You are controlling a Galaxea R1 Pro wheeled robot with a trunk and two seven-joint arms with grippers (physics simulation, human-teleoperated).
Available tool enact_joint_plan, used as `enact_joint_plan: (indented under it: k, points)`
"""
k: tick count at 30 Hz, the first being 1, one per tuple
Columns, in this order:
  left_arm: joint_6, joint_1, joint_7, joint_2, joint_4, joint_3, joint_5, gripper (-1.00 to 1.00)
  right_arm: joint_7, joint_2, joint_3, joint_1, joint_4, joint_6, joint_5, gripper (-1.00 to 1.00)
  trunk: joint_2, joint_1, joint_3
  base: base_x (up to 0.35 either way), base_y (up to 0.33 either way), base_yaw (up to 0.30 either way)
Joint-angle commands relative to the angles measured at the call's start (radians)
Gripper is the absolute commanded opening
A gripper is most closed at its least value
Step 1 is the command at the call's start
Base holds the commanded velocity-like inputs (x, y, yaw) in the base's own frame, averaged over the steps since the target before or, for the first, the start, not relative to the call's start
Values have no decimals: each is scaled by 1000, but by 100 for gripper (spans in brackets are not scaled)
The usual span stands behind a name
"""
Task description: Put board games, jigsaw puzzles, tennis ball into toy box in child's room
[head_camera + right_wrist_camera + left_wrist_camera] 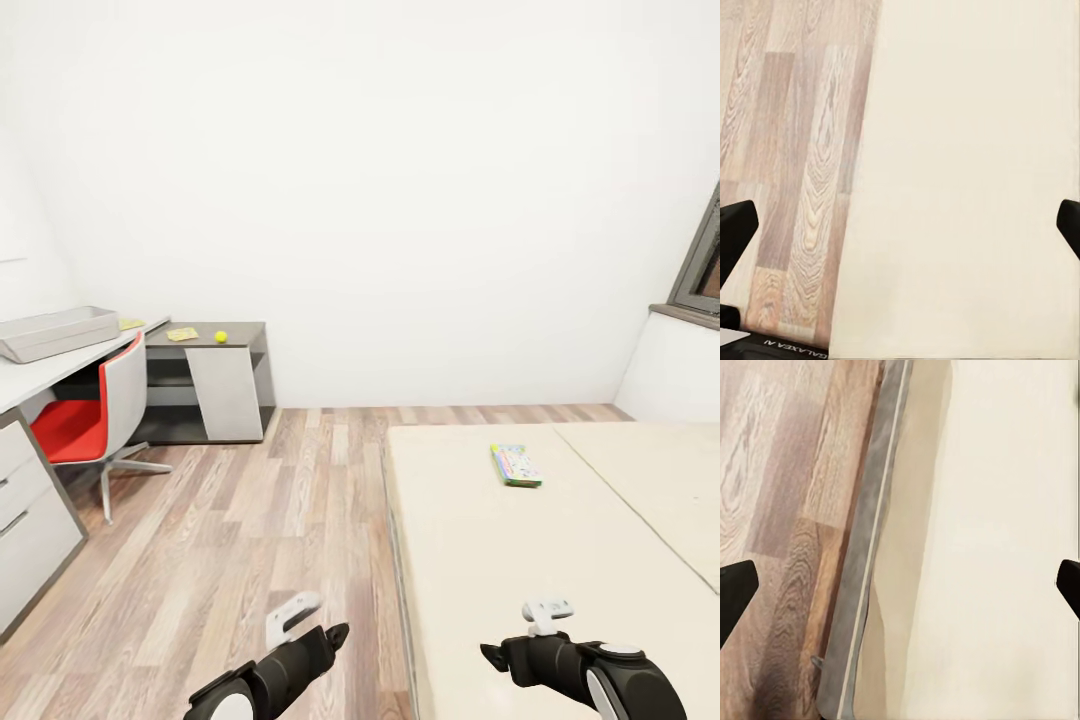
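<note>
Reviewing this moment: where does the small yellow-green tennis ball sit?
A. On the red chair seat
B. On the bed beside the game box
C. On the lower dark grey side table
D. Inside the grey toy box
C. In the head view the tennis ball rests on the dark grey side table, apart from the toy box on the pale desk and far from the board game on the bed.
</note>
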Motion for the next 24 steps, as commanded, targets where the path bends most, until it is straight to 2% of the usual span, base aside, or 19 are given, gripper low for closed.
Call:
enact_joint_plan:
  k: [1,10,24]
  points:
    - [1,-1,10,0,-2,0,10,100,3,0,-1,-1,-1,5,-1,100,-1,0,-1,0,-275,0]
    - [1,0,9,0,-2,0,11,100,3,0,0,-1,-1,5,-1,100,-1,0,-1,0,-193,0]
    - [1,0,7,1,-2,0,11,100,3,2,0,-1,-2,5,-1,100,-1,0,-1,0,-47,21]
